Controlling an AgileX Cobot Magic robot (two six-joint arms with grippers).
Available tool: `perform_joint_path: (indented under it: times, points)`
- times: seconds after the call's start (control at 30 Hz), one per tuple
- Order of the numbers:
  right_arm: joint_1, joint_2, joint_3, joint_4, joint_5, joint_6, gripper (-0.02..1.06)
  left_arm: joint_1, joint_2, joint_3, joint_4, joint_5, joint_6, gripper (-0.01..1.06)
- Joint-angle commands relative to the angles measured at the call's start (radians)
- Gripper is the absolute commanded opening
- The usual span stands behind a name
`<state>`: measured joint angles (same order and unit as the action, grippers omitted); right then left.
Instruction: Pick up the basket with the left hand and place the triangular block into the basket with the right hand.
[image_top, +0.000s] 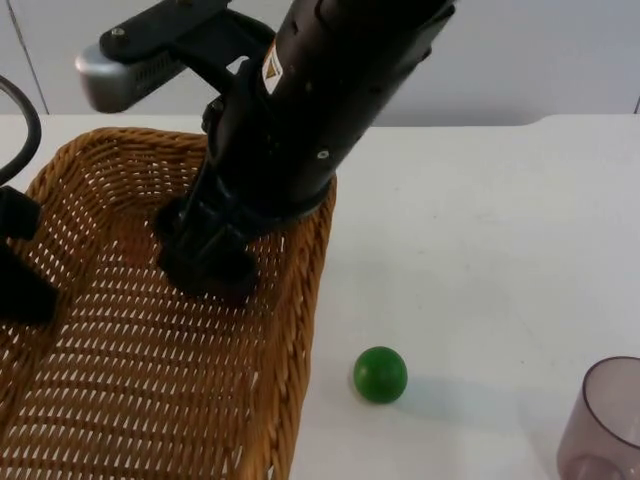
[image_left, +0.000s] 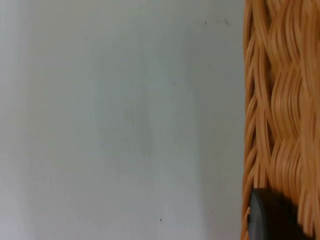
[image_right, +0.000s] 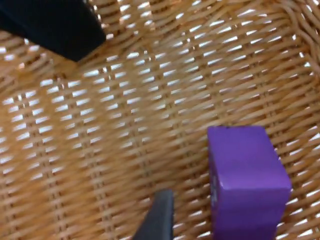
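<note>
Top view: right claw (image_top: 208, 268) down inside basket (image_top: 110, 400), fingers apart, released; purple block (image_right: 246, 182) lying on basket floor beside fingertip (image_right: 157, 220). Left claw (image_top: 22, 270) at basket's left rim, grip state unclear. Green ball (image_top: 380, 374), cup (image_top: 605, 420) on table (image_top: 480, 220).

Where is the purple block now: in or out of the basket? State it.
In: the purple block lies on the wicker basket floor beside the right gripper.

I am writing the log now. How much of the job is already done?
Mostly done. The left gripper is at the basket rim. The right gripper reaches inside the basket, and the purple block lies on its woven floor beside the fingertip, apparently released. Left: pulling the right arm out.
</note>
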<state>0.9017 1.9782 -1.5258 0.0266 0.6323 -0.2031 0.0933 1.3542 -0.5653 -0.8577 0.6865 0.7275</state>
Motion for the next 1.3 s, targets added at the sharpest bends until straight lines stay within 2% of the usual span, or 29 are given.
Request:
perform_joint_path:
  times: [0.0, 0.2, 0.33, 0.4, 0.57, 0.6, 0.73, 0.77, 0.9, 0.93, 1.1, 1.13, 1.27]
  points:
    - [-0.002, -0.026, 0.001, 0.001, -0.027, 0.004, 0.81, 0.001, -0.006, 0.001, -0.033, 0.015, 0.0, 0.0]
    - [-0.048, -0.157, 0.001, -0.007, -0.03, 0.004, 0.81, 0.001, -0.006, 0.001, -0.033, 0.015, 0.0, 0.0]
    - [-0.124, -0.418, 0.009, 0.0, 0.07, 0.008, 0.81, 0.001, -0.006, 0.001, -0.044, 0.015, 0.0, 0.0]
    - [-0.139, -0.489, 0.029, 0.0, 0.074, 0.008, 0.81, 0.001, -0.006, 0.001, -0.051, 0.015, -0.003, 0.0]
    - [-0.174, -0.822, 0.224, -0.004, 0.051, 0.008, 0.81, 0.001, -0.006, 0.001, -0.07, 0.015, -0.008, 0.0]
    - [-0.174, -0.822, 0.224, -0.004, 0.051, 0.008, 0.81, 0.001, -0.006, 0.001, -0.07, 0.015, -0.008, 0.0]
    - [-0.174, -1.045, 0.382, -0.004, -0.052, 0.008, 0.81, -0.009, -0.004, -0.022, -0.102, 0.015, -0.008, 0.0]
    - [-0.174, -1.045, 0.382, -0.004, -0.052, 0.008, 0.81, -0.009, -0.004, -0.022, -0.102, 0.015, -0.008, 0.0]
    - [-0.174, -1.2, 0.502, 0.003, -0.159, 0.04, 0.81, -0.103, 0.081, -0.157, -0.1, 0.008, -0.073, 0.0]
    - [-0.174, -1.2, 0.502, 0.003, -0.159, 0.04, 0.81, -0.103, 0.081, -0.157, -0.1, 0.008, -0.073, 0.0]
    - [-0.174, -1.213, 0.513, -0.005, -0.113, 0.038, 0.81, -0.267, 0.309, -0.389, -0.098, -0.024, -0.113, 0.0]
    - [-0.174, -1.213, 0.513, -0.005, -0.113, 0.038, 0.81, -0.267, 0.309, -0.389, -0.098, -0.024, -0.113, 0.0]
    - [-0.174, -1.179, 0.513, -0.027, -0.098, 0.038, 0.81, -0.375, 0.523, -0.622, -0.099, -0.048, -0.159, 0.0]
